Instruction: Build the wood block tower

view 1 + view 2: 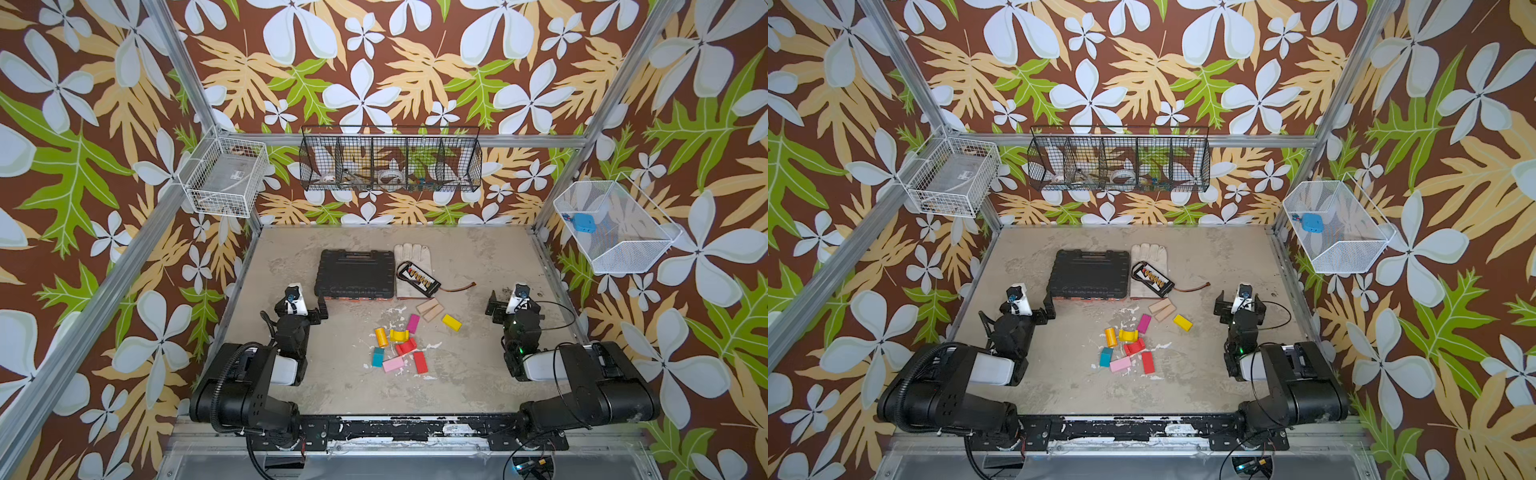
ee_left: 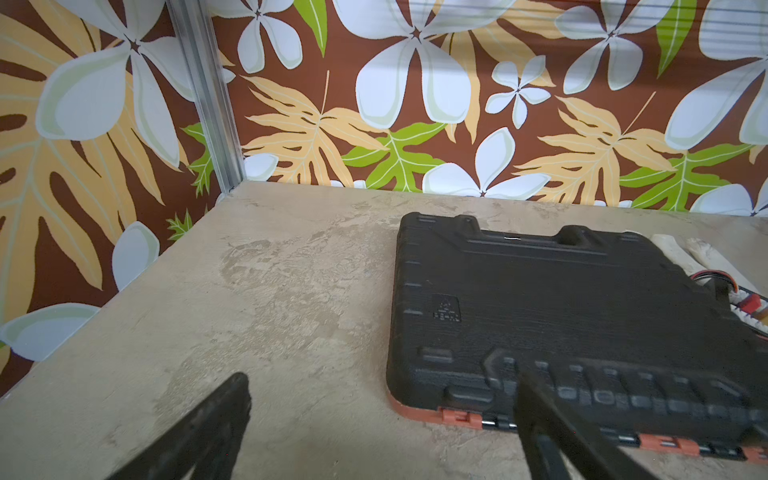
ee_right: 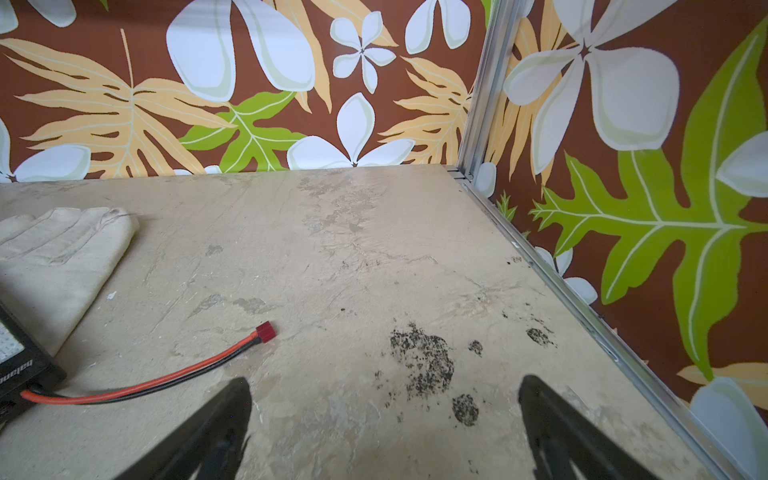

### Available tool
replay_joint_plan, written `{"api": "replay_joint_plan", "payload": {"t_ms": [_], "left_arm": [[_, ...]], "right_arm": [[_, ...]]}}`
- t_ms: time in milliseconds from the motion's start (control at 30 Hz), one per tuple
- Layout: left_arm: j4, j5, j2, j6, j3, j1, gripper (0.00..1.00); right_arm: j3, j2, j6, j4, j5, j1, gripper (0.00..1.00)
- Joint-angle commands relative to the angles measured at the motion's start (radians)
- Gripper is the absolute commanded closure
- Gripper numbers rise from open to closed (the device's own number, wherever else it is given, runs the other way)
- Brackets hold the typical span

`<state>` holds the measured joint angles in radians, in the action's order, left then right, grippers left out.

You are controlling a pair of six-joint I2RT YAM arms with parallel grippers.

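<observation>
Ten wood blocks [image 1: 399, 345] counted in both top views, loose on the table [image 1: 478, 374], near its middle and a little toward the front. Each lies on the surface, none on another. Outliers toward the back right: yellow brick [image 1: 451, 322], tan pair [image 1: 431, 309].

Table mottled beige, scuffed. White flecks [image 1: 432, 345] around the blocks, dark specks [image 3: 424, 361] ahead of the right gripper [image 3: 384, 380]. Walls [image 1: 415, 62] on three sides: brown paper, big white flowers, aluminium posts [image 1: 622, 83] at the corners. Wire baskets hang on them: white basket [image 1: 226, 183] left, black basket [image 1: 390, 160] back, mesh basket [image 1: 615, 232] right.

Edges and room: black case [image 1: 355, 272], glove [image 1: 411, 253] and black board [image 1: 417, 276] trailing a red-black lead [image 3: 145, 386] fill the back middle. Bare surface on both flanks of the blocks and along the front. Right gripper jaws spread wide, empty, over bare table near the side rail [image 3: 555, 282]. Left gripper [image 2: 384, 378] likewise wide and empty, by the case's front left corner.

Hard to read: one left finger overlaps the case edge in the wrist view; touching or not, cannot tell. Board covers part of the glove. Black basket contents a tangle. Blocks show only in the top views.
</observation>
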<state>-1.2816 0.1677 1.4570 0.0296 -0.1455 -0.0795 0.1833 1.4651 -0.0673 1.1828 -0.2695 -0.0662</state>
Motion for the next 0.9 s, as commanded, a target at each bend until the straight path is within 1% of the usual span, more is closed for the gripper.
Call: {"api": "replay_joint_plan", "payload": {"t_ms": [0, 800, 833, 867], "left_arm": [[-0.037, 0.001, 0.000, 0.000, -0.001, 0.000, 0.00], [-0.039, -0.001, -0.001, 0.000, 0.001, 0.000, 0.00], [-0.040, -0.015, -0.008, -0.005, 0.000, -0.001, 0.00], [-0.004, -0.035, -0.027, -0.013, -0.009, -0.002, 0.00]], "right_arm": [[0.001, 0.003, -0.004, 0.031, -0.016, -0.001, 0.00], [0.000, 0.000, -0.004, 0.033, -0.016, -0.001, 0.00], [-0.002, -0.001, -0.003, 0.035, -0.016, -0.001, 0.00], [-0.004, -0.003, -0.003, 0.041, -0.025, -0.001, 0.00]]}}
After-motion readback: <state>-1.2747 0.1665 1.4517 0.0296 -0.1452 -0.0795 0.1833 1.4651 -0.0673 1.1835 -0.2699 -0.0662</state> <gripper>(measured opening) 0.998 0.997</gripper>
